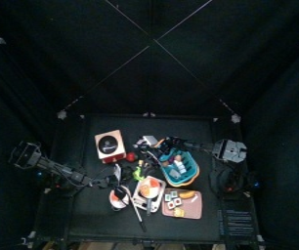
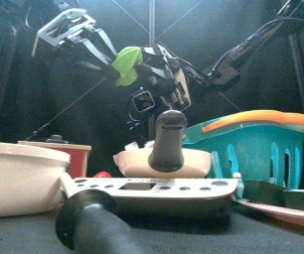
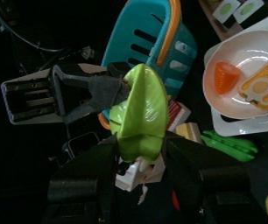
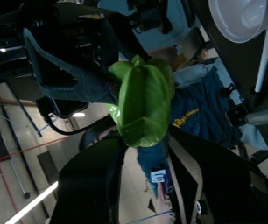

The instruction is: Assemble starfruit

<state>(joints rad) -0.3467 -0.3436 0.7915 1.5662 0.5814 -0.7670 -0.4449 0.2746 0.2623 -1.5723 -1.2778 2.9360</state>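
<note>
Front view, left to right: left gripper [image 2: 73,32] high at 10 o'clock, jaws spread, gripping nothing. Starfruit [image 2: 128,63] hangs midair just at its 4 o'clock, long axis roughly upright, clamped in the right gripper [image 2: 152,71]. Left arm is already at the fruit. Right wrist view shows the fruit [image 4: 143,101] between right's jaws; top view shows it too.

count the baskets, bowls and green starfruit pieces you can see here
Teal plastic basket with orange handle: 1
White bowls: 2, one at the front view's near left, one holding toy food
Green starfruit piece, held up between both grippers: 1
Total: 4
</note>
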